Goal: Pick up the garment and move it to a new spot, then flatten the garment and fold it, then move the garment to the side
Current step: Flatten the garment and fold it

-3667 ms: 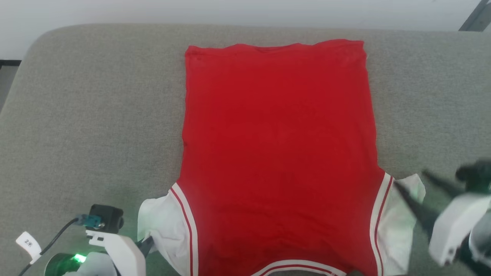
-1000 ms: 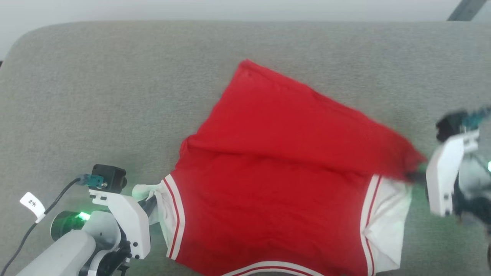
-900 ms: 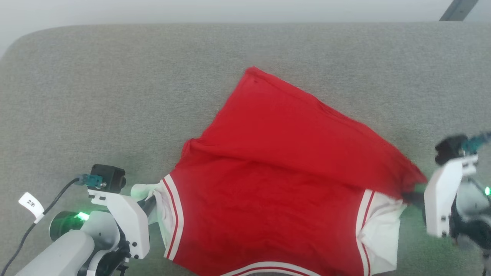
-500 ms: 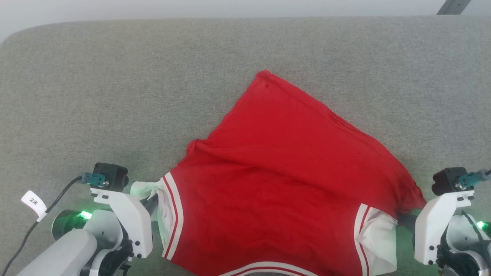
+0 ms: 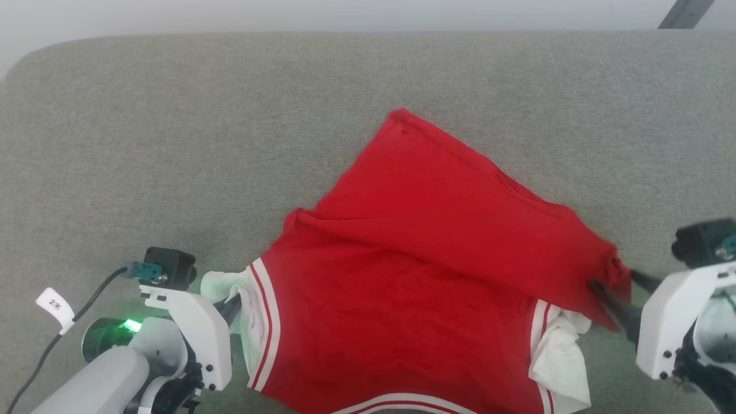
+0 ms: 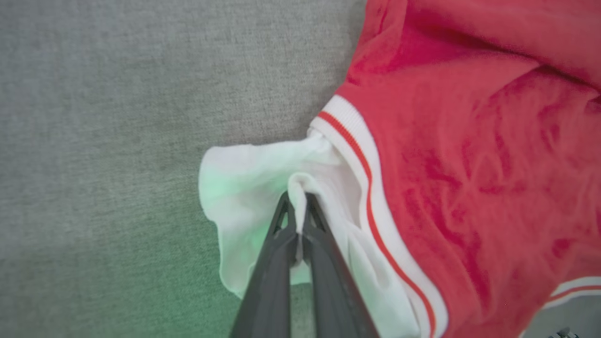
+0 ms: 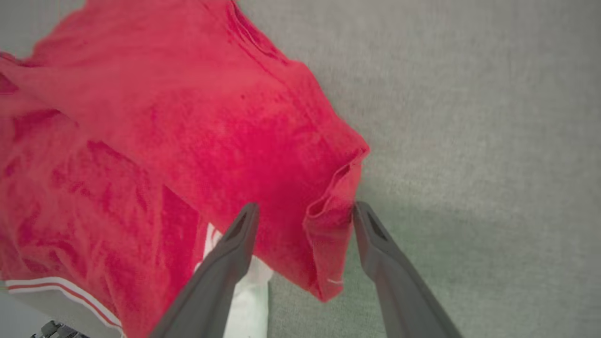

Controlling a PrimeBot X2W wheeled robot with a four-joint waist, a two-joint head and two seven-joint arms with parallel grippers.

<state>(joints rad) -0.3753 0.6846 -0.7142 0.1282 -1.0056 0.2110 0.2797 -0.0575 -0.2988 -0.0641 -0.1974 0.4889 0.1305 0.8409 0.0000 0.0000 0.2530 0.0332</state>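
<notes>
Grey fabric tabletop (image 5: 144,126) all round, with a pale wall (image 5: 287,14) beyond its far edge and a dark slanted bar (image 5: 684,14) at the upper right; beside the left forearm, a black cable with a white tag (image 5: 54,302) and a green light (image 5: 129,325). Mid-tabletop toward the near edge, the garment (image 5: 414,287), plain red face up, one hem corner drawn down beside the right-hand sleeve, leaving a diagonal fold across the body.

From the near left, low, the left end effector (image 6: 296,199), fingers closed tight on a pinch of white sleeve (image 6: 244,188); from the near right, the right end effector (image 7: 304,209), fingers spread apart, straddling the red hem corner (image 7: 333,225), one finger touching the cloth edge.

Striped neck trim (image 5: 402,399) cut off by the bottom of the head view; right-hand white sleeve (image 5: 560,356) bunched, partly under the red fold.
</notes>
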